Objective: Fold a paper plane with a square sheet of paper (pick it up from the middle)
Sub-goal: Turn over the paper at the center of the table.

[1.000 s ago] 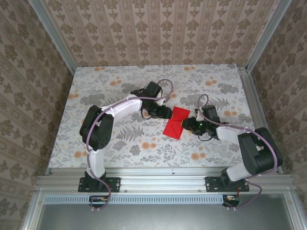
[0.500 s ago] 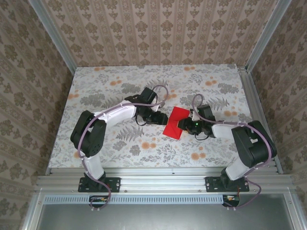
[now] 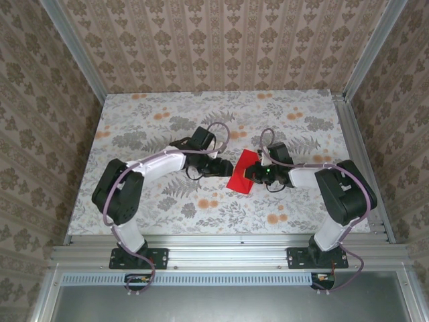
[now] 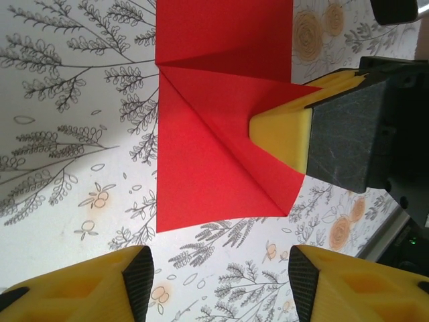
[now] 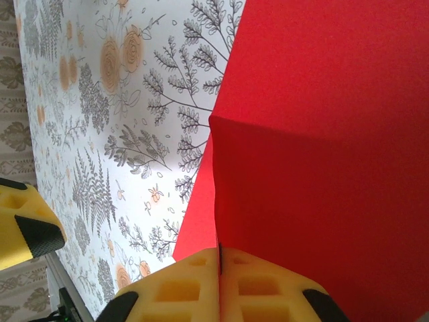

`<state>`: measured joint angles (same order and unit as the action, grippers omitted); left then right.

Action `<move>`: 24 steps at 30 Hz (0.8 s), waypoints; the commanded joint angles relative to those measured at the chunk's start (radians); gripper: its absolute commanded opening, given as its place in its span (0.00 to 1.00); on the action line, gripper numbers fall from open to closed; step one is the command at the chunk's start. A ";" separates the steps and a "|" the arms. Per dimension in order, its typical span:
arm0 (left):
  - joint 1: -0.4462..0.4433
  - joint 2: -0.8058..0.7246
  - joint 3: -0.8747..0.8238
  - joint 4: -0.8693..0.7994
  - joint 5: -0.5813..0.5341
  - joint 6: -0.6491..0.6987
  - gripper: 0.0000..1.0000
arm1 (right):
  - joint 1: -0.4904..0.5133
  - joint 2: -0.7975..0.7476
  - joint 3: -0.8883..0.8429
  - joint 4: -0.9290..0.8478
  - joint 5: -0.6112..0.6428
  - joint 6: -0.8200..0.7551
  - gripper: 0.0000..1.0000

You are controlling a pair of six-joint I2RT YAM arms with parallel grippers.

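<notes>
The sheet of paper (image 3: 240,178) lies partly folded on the flower-print table, bright red with a diagonal crease and a raised flap (image 4: 221,127). My right gripper (image 3: 250,173) is shut on the flap's edge, its yellow fingertips pressed together over the paper (image 5: 219,272). The red sheet (image 5: 322,134) rises from that grip. In the left wrist view one yellow right finger (image 4: 281,134) rests on the paper's right side. My left gripper (image 3: 229,168) hovers just left of the sheet, open (image 4: 218,282), with only tablecloth between its fingers.
The flowered tablecloth (image 3: 167,121) covers the table, with patterned walls and aluminium frame rails (image 3: 355,147) around it. In the right wrist view a yellow left finger (image 5: 27,231) shows beside the sheet. Free room lies at the table's back and left.
My right gripper has moved left, carrying the paper's right part over the sheet so the red shape looks narrower. The left gripper has shifted slightly toward the near side, staying beside the sheet.
</notes>
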<state>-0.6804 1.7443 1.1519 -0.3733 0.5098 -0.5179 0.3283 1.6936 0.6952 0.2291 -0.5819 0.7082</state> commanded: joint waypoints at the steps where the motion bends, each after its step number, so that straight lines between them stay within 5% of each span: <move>1: 0.011 -0.074 -0.068 0.134 0.023 -0.131 0.61 | 0.004 -0.052 0.008 0.027 -0.054 0.012 0.06; 12: 0.019 -0.163 -0.252 0.569 -0.008 -0.544 0.62 | 0.003 -0.177 -0.051 0.155 -0.142 0.125 0.03; 24: 0.004 -0.111 -0.230 0.650 0.023 -0.597 0.59 | 0.003 -0.233 -0.091 0.258 -0.173 0.206 0.03</move>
<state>-0.6727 1.6150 0.9047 0.2493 0.5129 -1.0996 0.3283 1.4937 0.6193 0.4252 -0.7197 0.8768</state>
